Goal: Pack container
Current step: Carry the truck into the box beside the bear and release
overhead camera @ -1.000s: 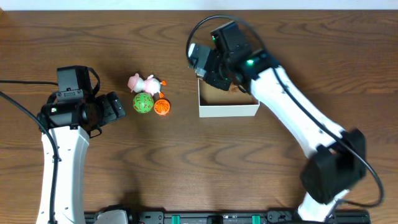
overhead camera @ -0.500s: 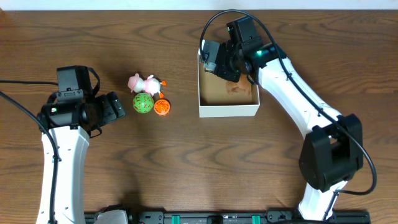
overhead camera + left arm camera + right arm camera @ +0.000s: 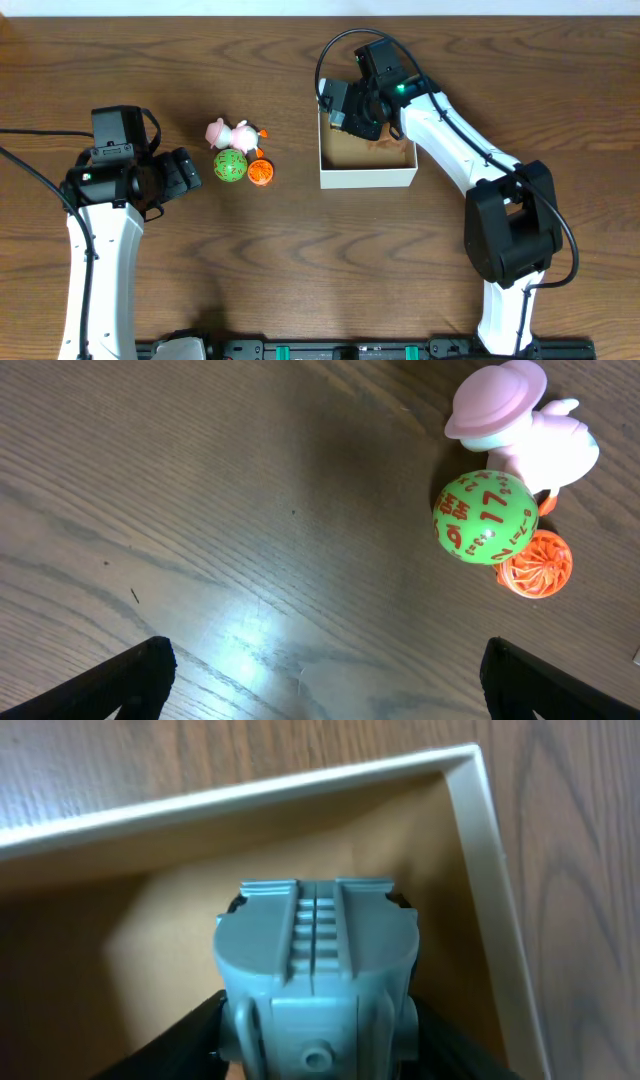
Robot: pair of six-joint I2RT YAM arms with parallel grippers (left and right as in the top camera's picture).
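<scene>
The container (image 3: 367, 178) is a shallow white box with a tan inside, right of the table's centre; its rim shows in the right wrist view (image 3: 250, 795). My right gripper (image 3: 348, 103) hangs over the box's far left corner, shut on a grey-blue ribbed plastic toy (image 3: 315, 940). A pink figure (image 3: 228, 132), a green ball (image 3: 230, 165) and an orange ball (image 3: 261, 172) lie together left of the box. My left gripper (image 3: 192, 171) is open and empty, just left of the green ball (image 3: 486, 517).
A small orange-brown item (image 3: 384, 142) lies inside the box near its far right side. Bare wooden table (image 3: 300, 260) surrounds the box and the toys. The pink figure (image 3: 520, 425) and the orange ball (image 3: 535, 563) touch the green ball.
My right arm has moved down, with the gripper staying over the box's far left part, still holding the grey-blue toy. The left arm and the toys have not moved.
</scene>
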